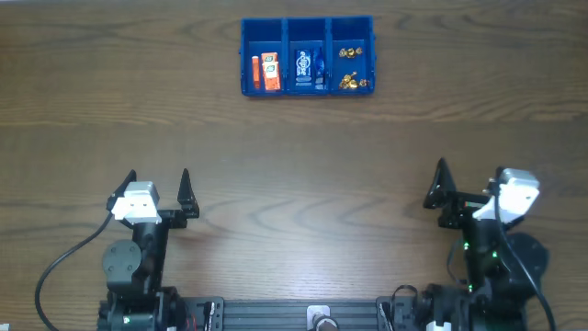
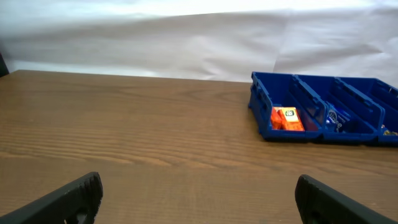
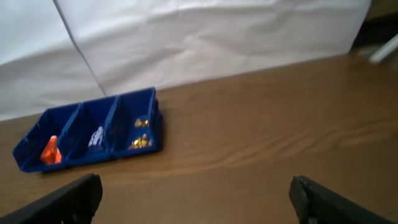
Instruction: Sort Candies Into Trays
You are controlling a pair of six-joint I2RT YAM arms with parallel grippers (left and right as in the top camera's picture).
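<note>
Top view: the blue tray (image 1: 308, 92) is seen at upper centre, long axis left to right, well apart from the left claw (image 1: 158, 176) and right claw (image 1: 470, 175), both spread wide with nothing held, neither clearly nearer. Left wrist view: the tray is caught well ahead, orange candies (image 2: 287, 118) lying in its end compartment, print not readable. Right wrist view: gold candies (image 3: 140, 142) are shown in the opposite end compartment.

The left arm (image 1: 138, 253) and right arm (image 1: 485, 253) are black with round joints and a white housing at each wrist. The left tool (image 1: 158, 179) and right tool (image 1: 470, 179) have dark, tapered fingers. A black cable (image 1: 64, 262) loops off the left arm.
</note>
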